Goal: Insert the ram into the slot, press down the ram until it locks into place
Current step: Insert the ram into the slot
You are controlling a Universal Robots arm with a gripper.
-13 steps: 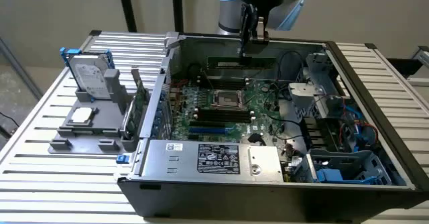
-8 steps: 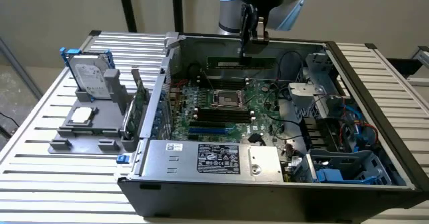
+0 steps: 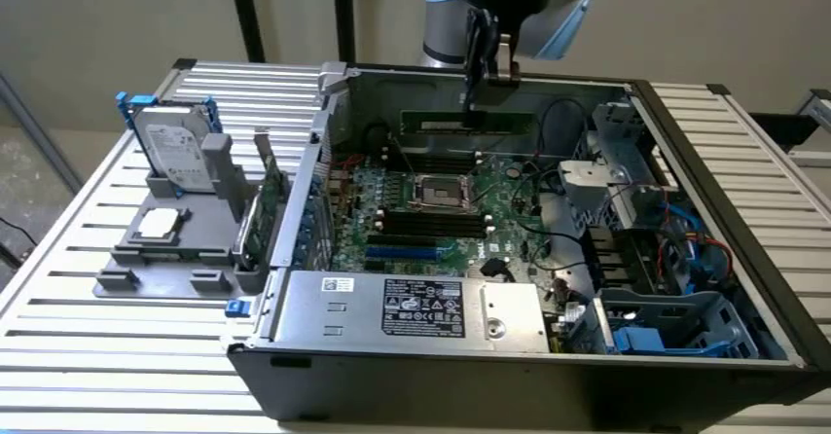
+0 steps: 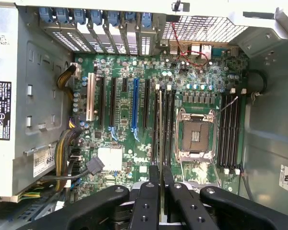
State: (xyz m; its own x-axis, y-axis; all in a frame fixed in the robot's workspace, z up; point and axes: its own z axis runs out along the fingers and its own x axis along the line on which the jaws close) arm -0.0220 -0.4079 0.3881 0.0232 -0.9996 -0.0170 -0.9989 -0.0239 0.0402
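Green ram (image 3: 468,121) pinched between gripper (image 4: 161,170) fingers, above motherboard (image 4: 125,143).

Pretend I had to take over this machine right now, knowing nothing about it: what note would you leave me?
Gripper: shut on the ram, holding it by its top edge.
Ram: held level in the air inside the open computer case, above the motherboard. In the wrist view its thin edge runs along the black memory slots beside the processor socket.
Done: the ram is in the grip and over the board.
Left: it is not yet seated in a slot, and not yet pressed down to lock.
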